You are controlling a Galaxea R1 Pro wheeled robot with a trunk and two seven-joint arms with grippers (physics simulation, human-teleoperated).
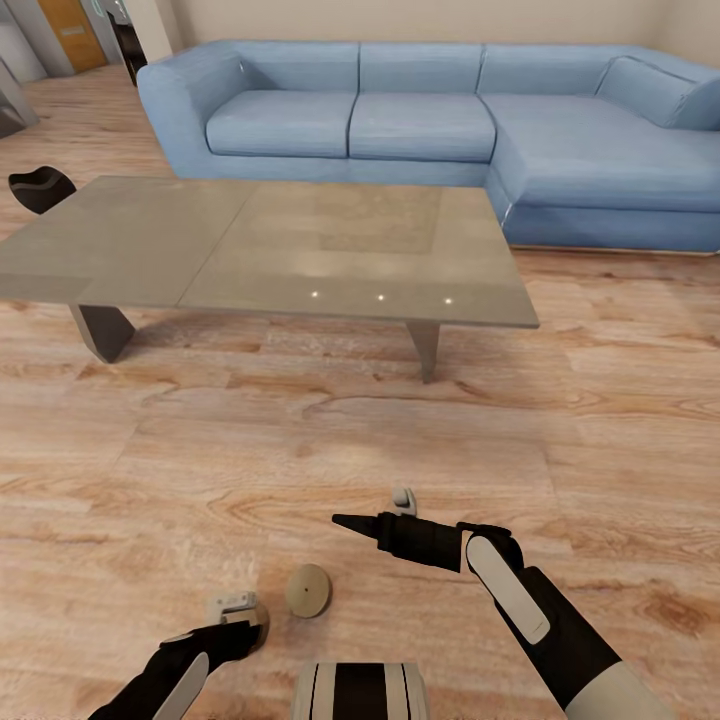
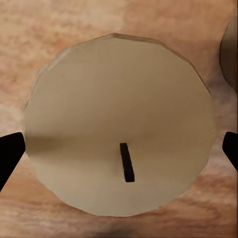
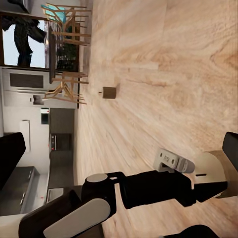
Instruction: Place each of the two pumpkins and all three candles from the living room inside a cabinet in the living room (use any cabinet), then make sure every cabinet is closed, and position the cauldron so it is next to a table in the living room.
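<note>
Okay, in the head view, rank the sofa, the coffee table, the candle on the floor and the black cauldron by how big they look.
1. Sofa, largest.
2. Coffee table, close behind.
3. Cauldron, though the table partly hides it.
4. Candle, about the cauldron's size; it is nearer the camera, so I would not rank those two firmly.

Left gripper [image 2: 119, 148] directly above one candle [image 2: 119, 124] on floor [image 1: 300, 440], a fingertip [image 2: 10, 153] at each side of it. Second candle [image 1: 308, 590] on floor just right of left gripper [image 1: 235, 610]. Right gripper [image 1: 345, 521] further right, ahead. Table [image 1: 260, 250] well ahead of both; sofa [image 1: 430, 120] behind table. Third candle [image 3: 109, 92] on floor far beyond left gripper.
</note>
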